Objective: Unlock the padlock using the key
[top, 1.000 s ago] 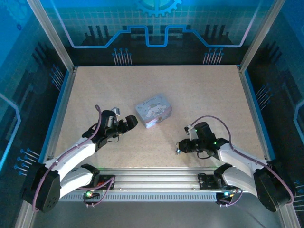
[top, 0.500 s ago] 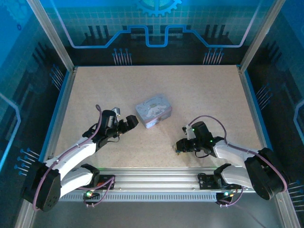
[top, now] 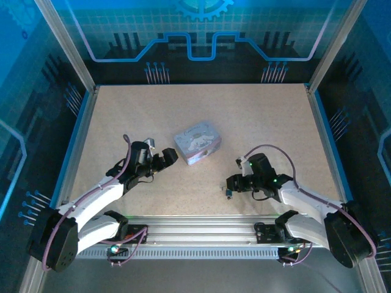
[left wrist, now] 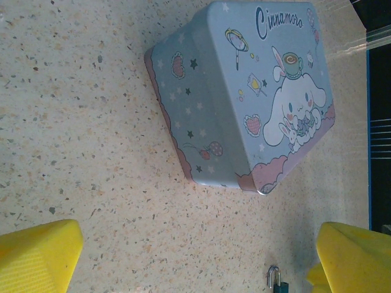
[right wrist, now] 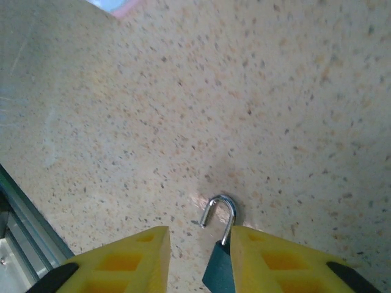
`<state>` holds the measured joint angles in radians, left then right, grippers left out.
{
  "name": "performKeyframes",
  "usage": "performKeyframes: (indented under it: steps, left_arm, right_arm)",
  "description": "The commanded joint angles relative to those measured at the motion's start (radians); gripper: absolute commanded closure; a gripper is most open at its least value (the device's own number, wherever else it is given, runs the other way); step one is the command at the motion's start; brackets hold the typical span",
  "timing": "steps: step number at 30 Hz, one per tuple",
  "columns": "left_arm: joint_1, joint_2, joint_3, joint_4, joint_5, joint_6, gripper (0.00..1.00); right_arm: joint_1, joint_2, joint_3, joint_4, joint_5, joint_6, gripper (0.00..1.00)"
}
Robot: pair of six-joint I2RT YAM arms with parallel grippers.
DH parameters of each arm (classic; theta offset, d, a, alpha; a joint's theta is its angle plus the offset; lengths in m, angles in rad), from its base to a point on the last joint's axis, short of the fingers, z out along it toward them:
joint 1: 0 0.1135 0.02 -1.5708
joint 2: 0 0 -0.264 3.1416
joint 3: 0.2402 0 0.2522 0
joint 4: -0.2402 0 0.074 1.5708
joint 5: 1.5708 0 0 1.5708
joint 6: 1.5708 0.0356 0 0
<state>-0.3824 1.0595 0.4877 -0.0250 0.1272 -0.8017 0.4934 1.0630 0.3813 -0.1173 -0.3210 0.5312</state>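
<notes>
Left gripper: the left gripper (top: 166, 157) hovers low over the table, aimed at the tin; its jaws stand spread wide and hold nothing.
Left fingers: in the left wrist view the left gripper (left wrist: 198, 244) shows its yellow fingertips (left wrist: 36, 253) in the two bottom corners, with tabletop and the padlock between them.
Right gripper: the right gripper (top: 230, 186) reaches in low from the right, near the front rail; its jaws stand partly apart and clamp nothing.
Right fingers: in the right wrist view the right gripper (right wrist: 200, 244) shows two ribbed yellow fingertips (right wrist: 131, 259) rising from the bottom edge.
Padlock: the tiny padlock with a dark teal body and thin silvery shackle (right wrist: 219, 268) lies on the table between those fingers, its body against the inner face of the finger on the right of that view, with a clear gap to the other finger.
Shackle: it points away from the gripper, and its short leg ends free in the air, out of the body.
Padlock from above: the padlock (top: 227, 194) is a dark speck just in front of the right fingertips, well apart from the tin.
Tin: the silvery-lavender rectangular tin with a cartoon rabbit-eared character on its lid (top: 197, 141) sits closed near the table's middle, just ahead of the left gripper; the left wrist view shows the tin (left wrist: 244, 97) skewed, with a starred side wall.
Table: the speckled beige tabletop (top: 256, 122) is framed by blue-edged aluminium rails.
</notes>
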Motion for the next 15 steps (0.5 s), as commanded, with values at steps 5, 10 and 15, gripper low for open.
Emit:
performKeyframes:
  steps: [5,10,15]
  left_arm:
    - [0.018,-0.028,0.060,-0.047,0.008,0.046,0.01]
    - [0.063,-0.047,0.104,-0.098,-0.002,0.098,0.01]
    - [0.109,-0.067,0.167,-0.145,-0.052,0.185,0.01]
  right_arm:
    - [-0.049,-0.088,0.103,-0.168,0.037,-0.092,0.60]
    - [-0.100,-0.130,0.181,-0.257,0.063,-0.170,0.51]
    - [-0.178,-0.164,0.252,-0.318,0.096,-0.238,0.42]
